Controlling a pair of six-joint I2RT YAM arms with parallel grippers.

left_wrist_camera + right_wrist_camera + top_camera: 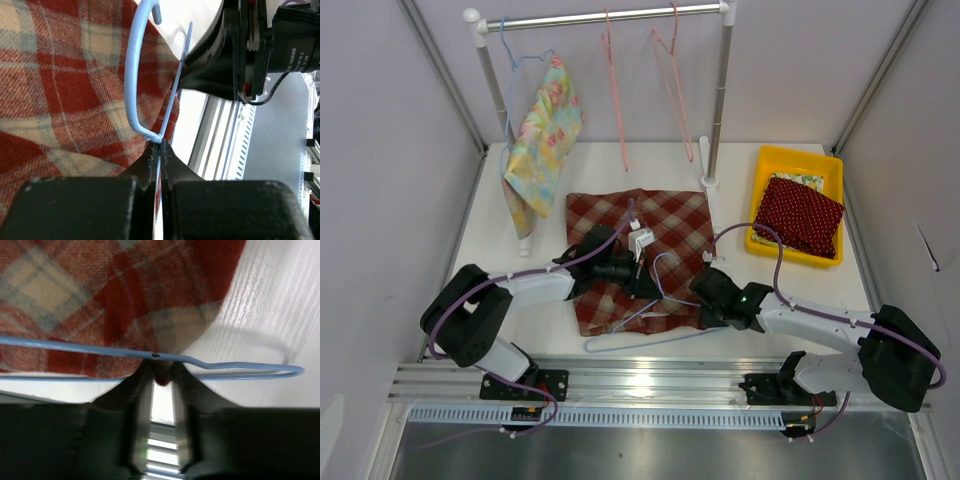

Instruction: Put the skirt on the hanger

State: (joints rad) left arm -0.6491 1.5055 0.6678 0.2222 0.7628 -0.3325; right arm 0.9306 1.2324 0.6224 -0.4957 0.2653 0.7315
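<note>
The red plaid skirt (665, 225) lies flat in the middle of the white table (820, 290). A light blue wire hanger (640, 340) rests across its near edge, hook pointing toward the rack. My left gripper (642, 283) is shut on the hanger (131, 75) just below the twisted neck, with the wire pinched between the jaws (161, 145) above the skirt (60, 75). My right gripper (700, 305) is at the skirt's near right corner. Its jaws (162, 374) are closing onto a fold of the skirt (100, 290), just under the hanger's lower bar (75, 347).
A clothes rail (610, 16) stands at the back with two pink hangers (615, 90) and a floral garment (542, 140) on a blue hanger. A yellow bin (800, 165) at the right holds a red dotted garment (798, 215). The right arm's body (235, 50) is close beside the left gripper.
</note>
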